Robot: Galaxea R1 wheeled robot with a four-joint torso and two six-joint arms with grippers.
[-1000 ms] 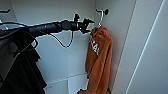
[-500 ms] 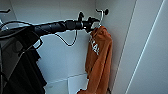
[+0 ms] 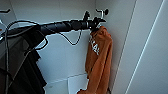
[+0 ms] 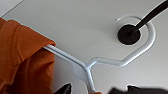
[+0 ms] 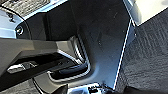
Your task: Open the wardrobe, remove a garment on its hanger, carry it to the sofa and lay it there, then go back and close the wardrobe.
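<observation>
Inside the open wardrobe (image 3: 62, 15), the bright orange garment (image 3: 98, 62), white lettering on its front, hangs in soft folds from a thin white hanger (image 4: 110, 61) whose curved hook loops over a dark peg (image 4: 150, 13) near the right wall. The left arm stretches level across the interior, its left gripper (image 3: 96, 22) at the hanger's neck; it is open and does not grasp the hanger. A black garment (image 3: 22, 72) hangs at left.
</observation>
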